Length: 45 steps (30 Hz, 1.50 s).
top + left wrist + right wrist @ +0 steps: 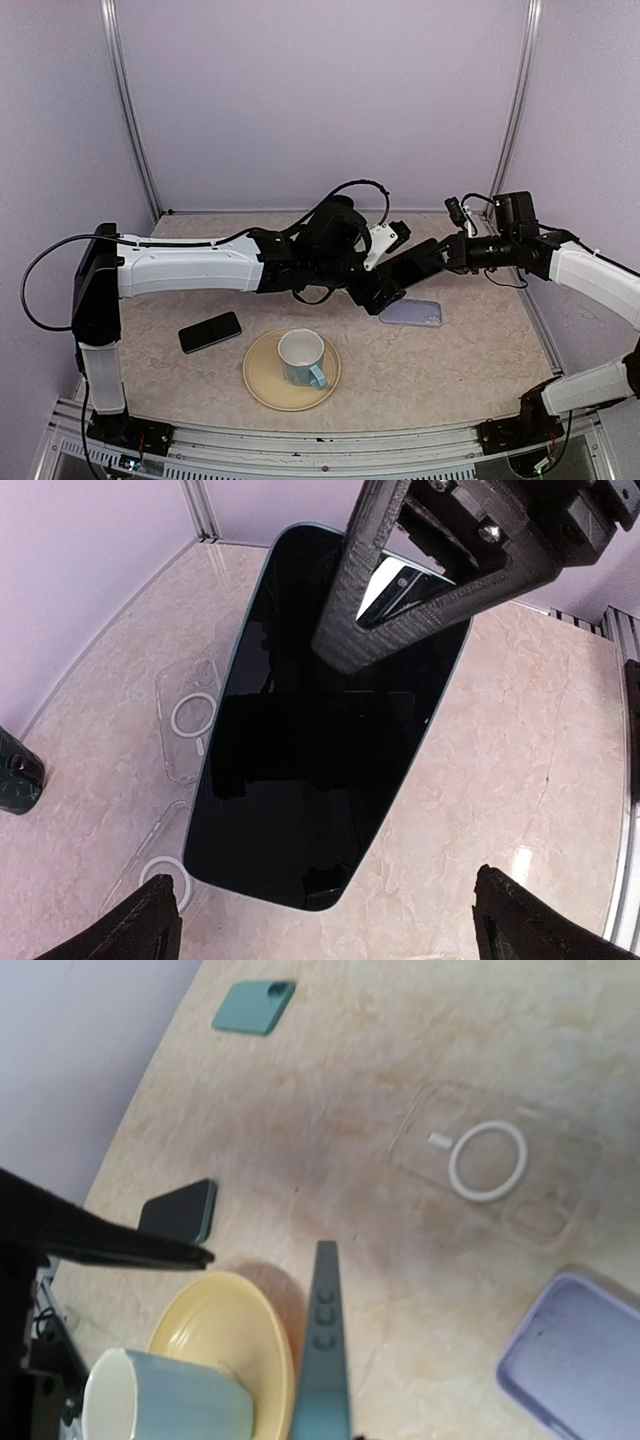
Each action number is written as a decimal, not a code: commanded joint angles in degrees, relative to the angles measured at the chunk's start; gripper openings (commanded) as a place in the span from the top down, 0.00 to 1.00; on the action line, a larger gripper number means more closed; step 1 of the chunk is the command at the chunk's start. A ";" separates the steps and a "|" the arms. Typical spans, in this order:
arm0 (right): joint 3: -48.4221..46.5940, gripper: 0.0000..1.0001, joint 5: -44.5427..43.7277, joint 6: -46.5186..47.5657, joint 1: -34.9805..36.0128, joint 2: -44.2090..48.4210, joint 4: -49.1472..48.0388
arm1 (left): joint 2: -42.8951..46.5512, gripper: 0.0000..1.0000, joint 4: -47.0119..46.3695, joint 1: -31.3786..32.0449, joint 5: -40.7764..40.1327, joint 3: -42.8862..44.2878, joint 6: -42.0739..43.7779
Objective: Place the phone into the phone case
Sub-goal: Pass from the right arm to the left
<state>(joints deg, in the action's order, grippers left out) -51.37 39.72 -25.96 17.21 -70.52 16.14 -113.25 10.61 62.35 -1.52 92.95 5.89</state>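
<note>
**Phone held aloft, far end covered**

The right end effector is clamped on the dark phone, hiding its far end. The arms partly hide the phone from above. Only the tips of the wide-apart left end effector show. On the surface, a clear case is faint, and a purple case is cut off.

Left arm and right arm are meeting over mid-table, right gripper is holding the phone there, plate, mug and dark phone are blocking near left, and bare table near right is offering passage.
</note>
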 commanded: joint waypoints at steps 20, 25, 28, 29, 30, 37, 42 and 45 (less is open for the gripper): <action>6.89 1.00 -0.51 -2.55 -2.97 15.39 -14.99 | 10.04 0.01 -32.26 -14.78 28.80 -19.92 -39.55; 9.74 1.00 3.64 -6.30 -2.98 16.07 -25.16 | 8.90 0.01 -39.07 -13.38 31.97 -20.94 -43.89; 11.54 1.00 5.82 -8.27 -2.97 16.11 -30.29 | 8.55 0.01 -43.34 -13.13 33.76 -21.72 -47.23; 12.13 1.00 6.60 -9.00 -2.97 16.13 -32.27 | 8.26 0.01 -43.89 -13.08 34.52 -21.49 -47.85; 12.70 1.00 7.36 -9.87 -2.97 16.12 -34.31 | 7.81 0.01 -44.52 -13.05 35.19 -21.37 -48.37; 14.50 1.00 9.58 -11.82 -1.41 15.54 -42.27 | 5.24 0.06 -45.90 -12.86 36.43 -19.71 -51.06; 14.89 1.00 9.96 -11.96 0.08 13.85 -44.48 | 3.42 0.12 -47.88 -13.21 37.53 -19.02 -53.16; 15.19 1.00 10.19 -12.16 1.32 12.51 -45.94 | 2.65 0.15 -50.38 -13.30 38.96 -18.35 -54.46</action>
<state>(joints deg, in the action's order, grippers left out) -36.75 48.47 -37.32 16.86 -56.69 -23.11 -109.34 -34.52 49.43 34.74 72.38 -46.35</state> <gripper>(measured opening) 0.089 0.872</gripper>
